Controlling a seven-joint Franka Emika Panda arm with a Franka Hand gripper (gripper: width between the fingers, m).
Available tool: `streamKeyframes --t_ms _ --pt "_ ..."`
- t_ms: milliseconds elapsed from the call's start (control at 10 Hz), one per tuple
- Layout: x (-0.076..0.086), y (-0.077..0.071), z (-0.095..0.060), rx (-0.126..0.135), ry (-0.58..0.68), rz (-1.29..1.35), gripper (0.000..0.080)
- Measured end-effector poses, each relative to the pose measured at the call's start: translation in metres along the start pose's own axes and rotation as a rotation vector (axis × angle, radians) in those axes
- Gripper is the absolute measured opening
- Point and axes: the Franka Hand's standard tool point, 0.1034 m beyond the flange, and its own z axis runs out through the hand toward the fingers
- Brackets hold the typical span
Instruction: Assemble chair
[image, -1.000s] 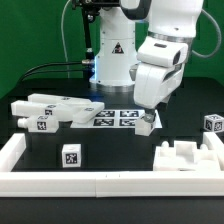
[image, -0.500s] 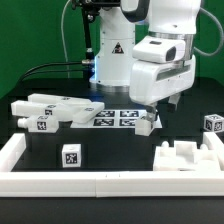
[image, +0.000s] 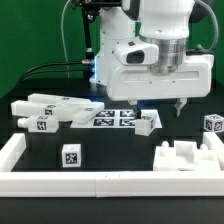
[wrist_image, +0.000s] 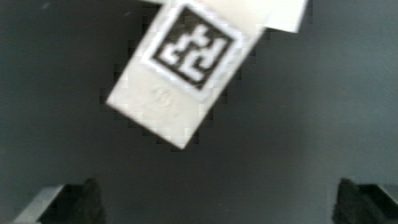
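White tagged chair part (wrist_image: 187, 70), clear of wide-spread end effector (wrist_image: 217, 202), ungripped

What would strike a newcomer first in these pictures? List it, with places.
The big white arm fills the middle of the exterior view, its claw open and empty above a small tagged white block beside the marker board. A heap of tagged chair parts lies at the exterior view's left.

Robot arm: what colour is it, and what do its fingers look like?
The arm is white, with chunky rounded shells. Its gripper is a wide white box with two thin dark fingers. Black cables lead to its base.
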Motion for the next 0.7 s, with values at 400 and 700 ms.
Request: streamKeyframes --t_ms 400,700 --pt "0.001 0.018 0.000 0.078 -0.044 0.375 0.0649" --pt "0.000 0.021 0.004 0.124 -0.084 0.510 0.0649"
